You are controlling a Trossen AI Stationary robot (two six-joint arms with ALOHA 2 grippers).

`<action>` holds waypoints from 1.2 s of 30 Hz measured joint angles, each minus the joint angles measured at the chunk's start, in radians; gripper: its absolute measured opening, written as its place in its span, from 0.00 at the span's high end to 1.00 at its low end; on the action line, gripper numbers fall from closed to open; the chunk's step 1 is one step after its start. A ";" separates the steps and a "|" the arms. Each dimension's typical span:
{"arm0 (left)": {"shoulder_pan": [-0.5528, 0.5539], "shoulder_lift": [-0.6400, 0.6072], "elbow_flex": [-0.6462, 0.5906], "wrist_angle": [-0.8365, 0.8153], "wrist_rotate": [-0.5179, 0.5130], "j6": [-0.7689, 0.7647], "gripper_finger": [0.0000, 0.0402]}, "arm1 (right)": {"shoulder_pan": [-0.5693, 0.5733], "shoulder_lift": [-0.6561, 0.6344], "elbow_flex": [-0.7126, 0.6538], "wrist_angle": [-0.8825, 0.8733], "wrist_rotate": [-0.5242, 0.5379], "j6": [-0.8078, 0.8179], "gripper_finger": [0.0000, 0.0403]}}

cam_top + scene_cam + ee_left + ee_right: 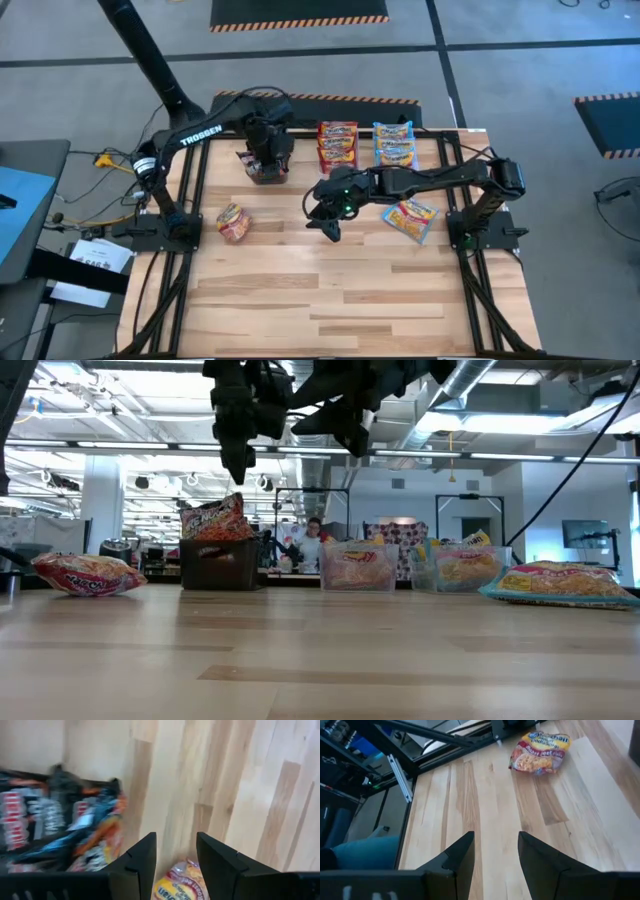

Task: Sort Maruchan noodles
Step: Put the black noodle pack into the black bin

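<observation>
Dark Maruchan noodle packets (45, 827) fill a black bin (266, 170) at the far left, and my left gripper (268, 150) hangs open just above it, holding nothing. A red-orange packet (234, 222) lies flat on the table's left part. A light blue-yellow packet (410, 217) lies flat on the right part. My right gripper (328, 222) stands open and empty above the table's middle, pointing toward the red-orange packet (540, 752). Two clear bins hold red-orange packets (338, 143) and blue-yellow packets (395, 143).
The three bins stand in a row along the far edge, black (215, 560), clear (357, 568) and clear (462, 568). Black frame rails (400, 775) run along the table's left and right sides. The near half of the wooden table (330, 300) is bare wood.
</observation>
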 joint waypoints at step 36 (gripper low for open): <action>0.056 0.000 -0.287 0.365 -0.107 -0.052 0.69 | 0.037 0.000 0.000 -0.019 0.001 -0.014 0.56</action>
